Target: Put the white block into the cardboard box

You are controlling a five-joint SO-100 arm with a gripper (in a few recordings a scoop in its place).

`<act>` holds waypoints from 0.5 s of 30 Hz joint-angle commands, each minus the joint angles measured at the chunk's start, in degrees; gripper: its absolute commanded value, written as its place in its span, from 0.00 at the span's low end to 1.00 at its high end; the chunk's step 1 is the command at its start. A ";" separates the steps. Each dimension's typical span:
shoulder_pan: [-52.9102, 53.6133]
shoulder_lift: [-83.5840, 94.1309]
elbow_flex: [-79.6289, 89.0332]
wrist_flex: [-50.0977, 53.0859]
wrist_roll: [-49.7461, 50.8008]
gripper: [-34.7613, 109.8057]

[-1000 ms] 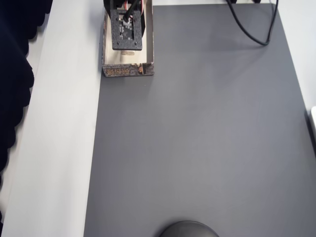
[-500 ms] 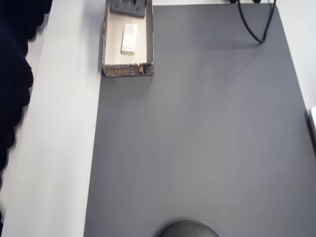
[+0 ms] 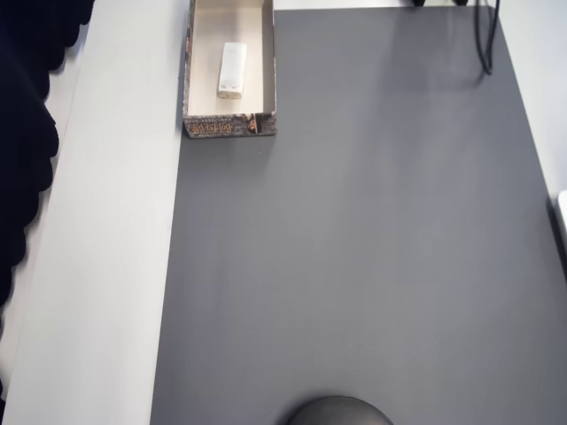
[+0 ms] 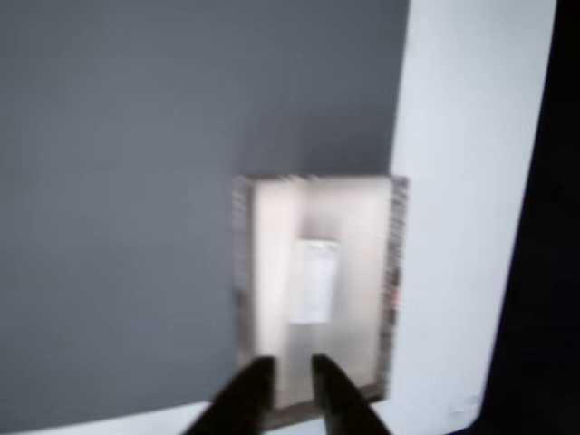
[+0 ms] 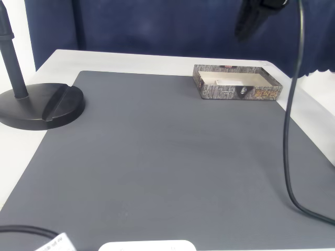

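Note:
The white block (image 3: pixel 232 69) lies flat inside the cardboard box (image 3: pixel 229 127), lengthwise along it, at the top left of the overhead view. From the wrist view I look down on the block (image 4: pixel 314 281) in the box (image 4: pixel 243 272), with my gripper (image 4: pixel 288 364) well above it. Its two dark fingers stand a narrow gap apart and hold nothing. In the fixed view the gripper (image 5: pixel 246 23) is a blurred dark shape high above the box (image 5: pixel 238 91).
The box stands at the edge of a grey mat (image 3: pixel 354 248), next to the white table strip (image 3: pixel 115 221). A black round stand base (image 5: pixel 42 104) sits on the mat's far side from the box. A black cable (image 5: pixel 287 130) hangs near the box.
The arm that covered the box a second ago has drawn back out of the overhead view. The white block stays in the box, uncovered. The cable has swung right.

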 commanded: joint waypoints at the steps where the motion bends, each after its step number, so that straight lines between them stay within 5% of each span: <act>1: -6.42 13.01 6.59 0.26 -5.62 0.23; 15: -26.37 29.36 22.85 -0.09 -25.31 0.23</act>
